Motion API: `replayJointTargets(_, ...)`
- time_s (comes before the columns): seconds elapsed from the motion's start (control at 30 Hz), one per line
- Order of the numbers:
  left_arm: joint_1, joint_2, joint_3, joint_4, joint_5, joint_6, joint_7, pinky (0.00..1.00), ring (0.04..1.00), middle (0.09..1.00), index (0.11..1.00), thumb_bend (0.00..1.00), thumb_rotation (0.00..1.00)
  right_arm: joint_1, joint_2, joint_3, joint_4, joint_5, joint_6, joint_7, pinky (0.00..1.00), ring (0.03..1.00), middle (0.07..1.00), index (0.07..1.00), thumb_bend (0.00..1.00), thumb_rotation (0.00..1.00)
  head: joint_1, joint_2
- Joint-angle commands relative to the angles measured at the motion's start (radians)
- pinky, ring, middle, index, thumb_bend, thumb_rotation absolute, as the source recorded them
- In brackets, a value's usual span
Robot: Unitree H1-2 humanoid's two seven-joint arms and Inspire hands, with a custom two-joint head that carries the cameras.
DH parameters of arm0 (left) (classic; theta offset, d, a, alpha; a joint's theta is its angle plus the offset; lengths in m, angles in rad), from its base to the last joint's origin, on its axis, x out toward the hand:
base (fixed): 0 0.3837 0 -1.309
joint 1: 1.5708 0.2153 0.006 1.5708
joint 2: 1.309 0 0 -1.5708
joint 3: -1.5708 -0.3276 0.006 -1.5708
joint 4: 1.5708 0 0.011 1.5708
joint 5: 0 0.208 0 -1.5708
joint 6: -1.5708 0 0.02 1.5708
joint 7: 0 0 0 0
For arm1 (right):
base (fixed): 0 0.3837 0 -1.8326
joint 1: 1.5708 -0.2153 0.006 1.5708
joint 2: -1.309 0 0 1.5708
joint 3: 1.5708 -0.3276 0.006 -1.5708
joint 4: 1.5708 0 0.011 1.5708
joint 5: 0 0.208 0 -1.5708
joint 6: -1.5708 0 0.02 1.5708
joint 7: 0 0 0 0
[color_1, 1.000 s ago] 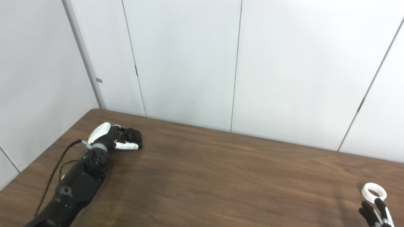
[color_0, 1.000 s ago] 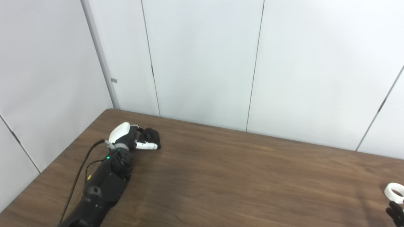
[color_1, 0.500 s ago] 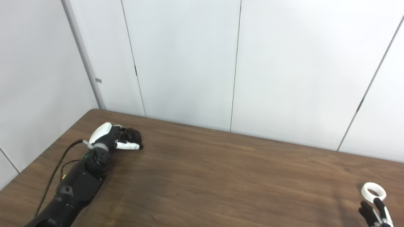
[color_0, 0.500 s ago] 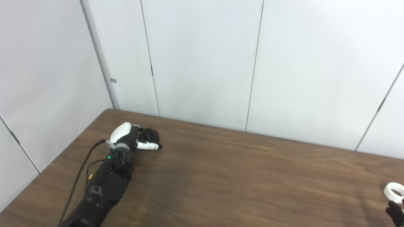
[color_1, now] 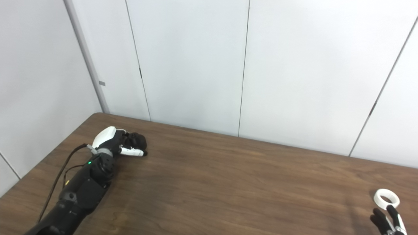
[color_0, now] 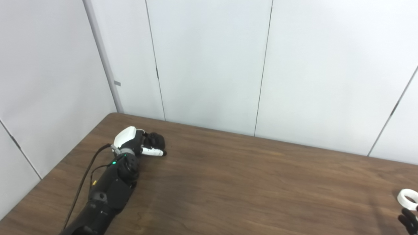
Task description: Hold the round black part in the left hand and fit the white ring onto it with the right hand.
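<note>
The round black part sits on the bench at its far left, with the left hand curled around it; whether the grip is firm I cannot tell. Well apart from the part, at the bench's right edge, the white ring lies flat and free. The right hand is just beside the ring, its fingers spread and empty. The step in hand looks like picking up both pieces. Next, the right fingers need to close on the ring's rim.

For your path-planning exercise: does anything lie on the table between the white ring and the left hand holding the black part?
Nothing visible: only bare table separates the white ring from the left hand.
</note>
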State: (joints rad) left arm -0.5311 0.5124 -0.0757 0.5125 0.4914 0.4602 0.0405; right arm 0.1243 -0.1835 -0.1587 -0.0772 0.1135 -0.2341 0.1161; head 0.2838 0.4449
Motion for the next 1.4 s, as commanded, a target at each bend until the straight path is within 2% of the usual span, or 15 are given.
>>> replayJointTargets(0.0,-0.048,0.03,0.009,-0.01,0.017,0.005,0.027,1.0,0.983,0.907,0.749,0.83,0.21,0.074,0.043,0.023,0.062,0.014,0.006,-0.003,1.0,0.928,0.928,0.985,0.51,1.0,0.0,0.001)
replayJointTargets(0.27,-0.049,0.031,0.01,-0.004,0.014,-0.005,0.035,1.0,0.97,0.888,0.706,0.83,0.21,0.076,0.042,0.024,0.059,0.01,0.008,-0.003,1.0,0.928,0.931,0.988,0.5,1.0,0.0,0.001)
replayJointTargets(0.43,-0.048,0.027,0.022,-0.005,-0.004,-0.02,0.04,1.0,0.971,0.877,0.616,0.79,0.18,0.077,0.043,0.023,0.058,0.008,0.008,-0.007,1.0,0.921,0.923,0.982,0.49,1.0,0.0,0.001)
replayJointTargets(0.47,-0.046,0.024,0.03,-0.005,-0.012,-0.03,0.047,1.0,0.969,0.869,0.555,0.66,0.12,0.077,0.043,0.023,0.059,0.009,0.009,-0.007,1.0,0.919,0.923,0.981,0.49,1.0,0.0,0.001)
replayJointTargets(0.5,-0.044,0.02,0.038,-0.005,-0.019,-0.037,0.055,1.0,0.961,0.855,0.523,0.59,0.1,0.077,0.044,0.023,0.059,0.009,0.009,-0.007,1.0,0.919,0.923,0.979,0.49,1.0,0.0,0.001)
replayJointTargets(0.6,-0.039,0.016,0.048,-0.009,-0.032,-0.051,0.069,1.0,0.935,0.82,0.488,0.53,0.06,0.076,0.043,0.022,0.058,0.013,0.009,-0.005,1.0,0.923,0.923,0.983,0.5,1.0,0.001,0.005)
replayJointTargets(1.17,-0.008,0.037,0.02,-0.04,-0.004,-0.106,0.092,1.0,0.919,0.776,0.483,0.52,0.04,0.081,0.044,0.023,0.046,0.018,0.019,-0.004,1.0,0.927,0.935,0.995,0.49,1.0,0.001,0.011)
replayJointTargets(1.37,0.035,0.041,0.011,-0.134,0.017,-0.111,0.086,1.0,0.915,0.776,0.483,0.52,0.04,0.079,0.048,0.026,0.048,0.017,0.021,-0.006,1.0,0.927,0.931,0.99,0.49,1.0,-0.008,0.012)
